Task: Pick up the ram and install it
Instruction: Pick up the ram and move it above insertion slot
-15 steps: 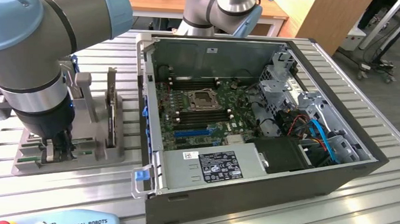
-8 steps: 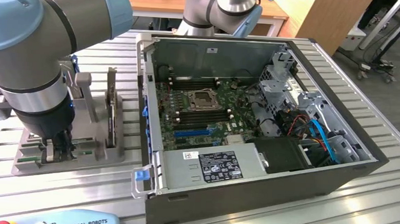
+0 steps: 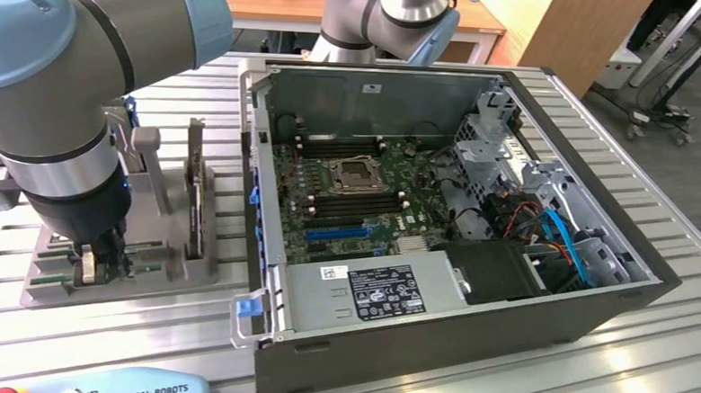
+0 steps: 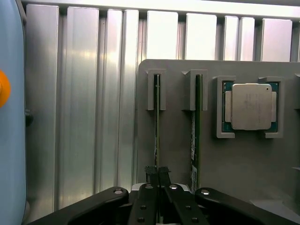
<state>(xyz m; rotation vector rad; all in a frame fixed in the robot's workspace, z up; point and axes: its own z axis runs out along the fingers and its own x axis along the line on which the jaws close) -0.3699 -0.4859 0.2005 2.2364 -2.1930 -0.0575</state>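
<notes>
The ram [image 4: 157, 117] is a thin green stick standing on edge in a slot of the grey holder [image 4: 176, 140]. My gripper [image 4: 157, 174] hangs straight over it, its two black fingers [image 4: 151, 172] pressed together on the stick's middle. A second green stick [image 4: 196, 122] stands in the neighbouring slot. In the exterior view the gripper [image 3: 88, 268] is down at the near end of the holder [image 3: 155, 272], at the exterior view's left of the open computer case [image 3: 439, 345]. The ram there shows on both sides of the gripper.
A square silver CPU chip [image 4: 251, 107] lies in a pocket of the holder beside the sticks. The case's motherboard has long memory slots [image 3: 329, 146] and a CPU socket [image 3: 361, 174]. A teach pendant [image 3: 113, 387] lies at the table's front edge.
</notes>
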